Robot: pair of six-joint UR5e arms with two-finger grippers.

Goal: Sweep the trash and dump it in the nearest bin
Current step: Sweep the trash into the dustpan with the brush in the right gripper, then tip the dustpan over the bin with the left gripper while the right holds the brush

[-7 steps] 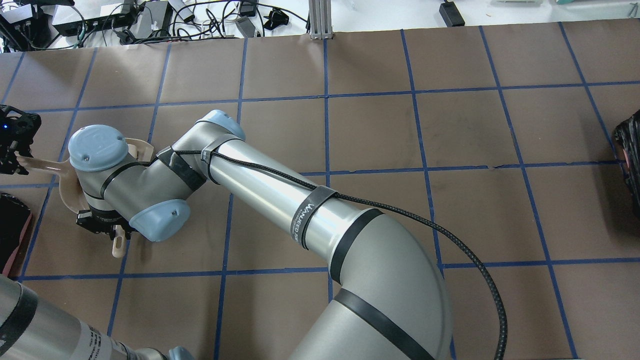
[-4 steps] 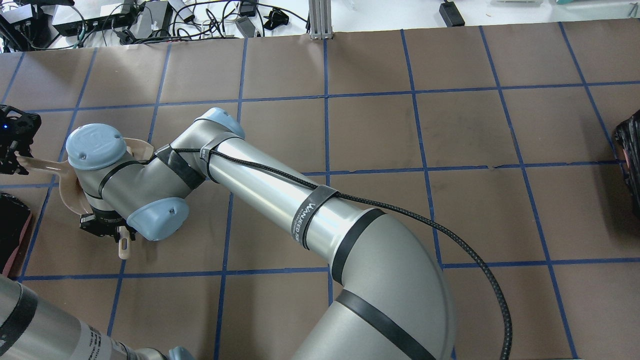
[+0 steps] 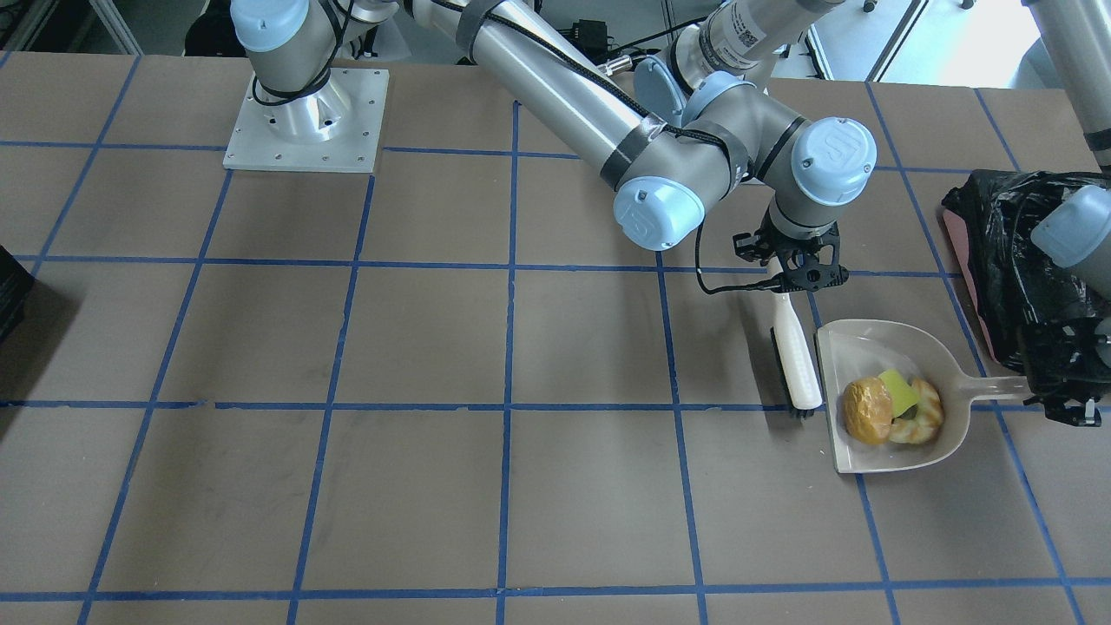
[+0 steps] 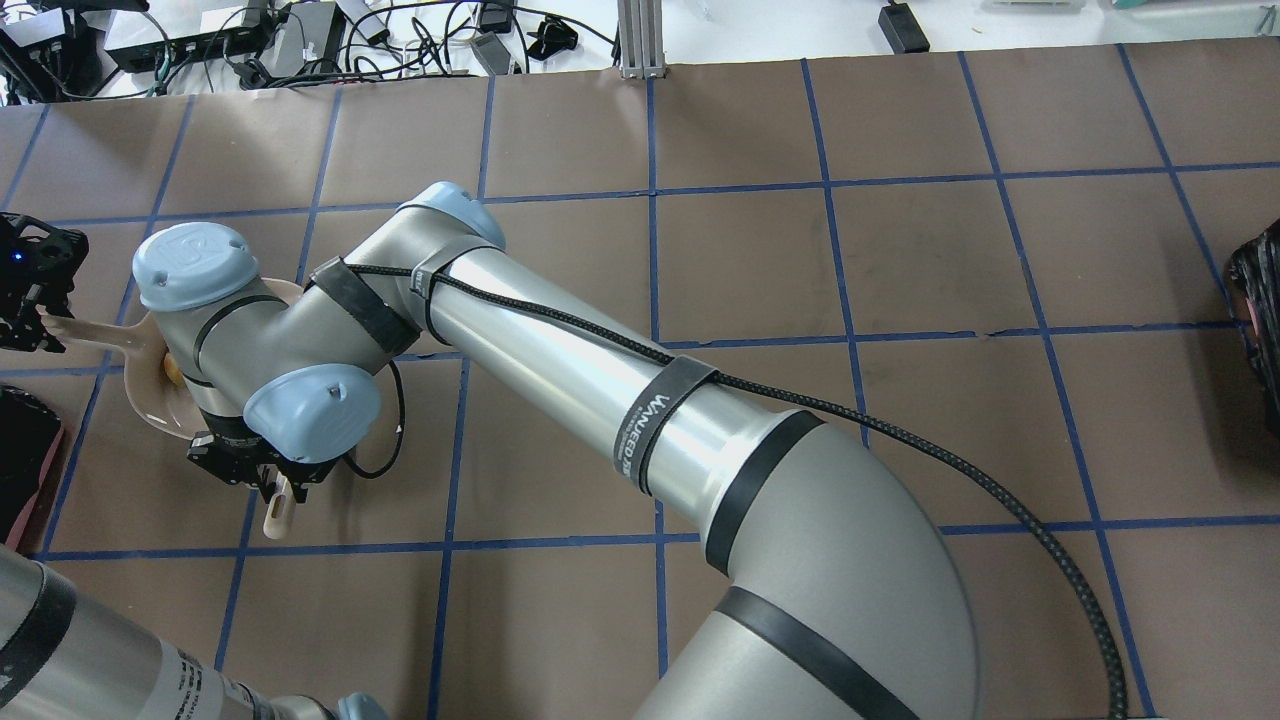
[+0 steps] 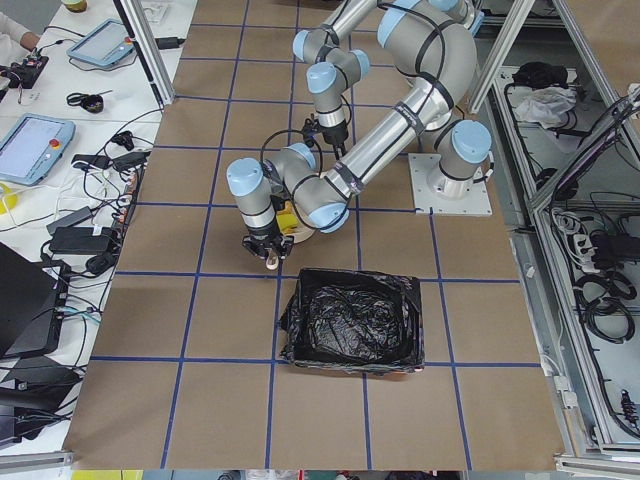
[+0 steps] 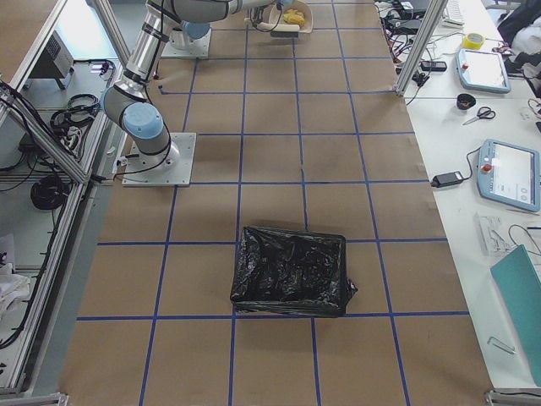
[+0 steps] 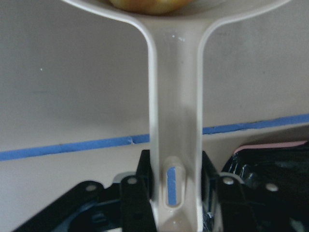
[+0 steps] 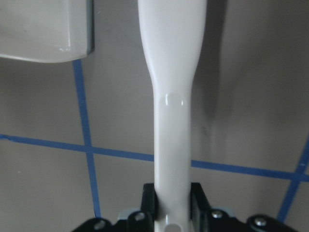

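The trash lies in the white dustpan (image 3: 903,347): a brown lump (image 3: 866,410), a yellow-green wedge (image 3: 899,391) and a tan croissant piece (image 3: 925,418). My left gripper (image 3: 1037,392) is shut on the dustpan's handle (image 7: 176,116), and the pan rests on the table. My right gripper (image 3: 788,291) is shut on the handle of a white brush (image 3: 797,351), whose head lies beside the pan's open side. The black-lined bin (image 3: 998,252) stands right behind my left gripper. In the overhead view my right arm hides most of the pan (image 4: 150,395).
A second black-lined bin (image 6: 292,271) stands near the table's far right end, and shows at the overhead view's right edge (image 4: 1262,320). The right arm's base plate (image 3: 304,121) is bolted to the table. Blue tape lines grid the brown tabletop.
My right wrist has moved back toward the robot and a little to the right, drawing the brush with it. My left gripper and the dustpan have stayed put.
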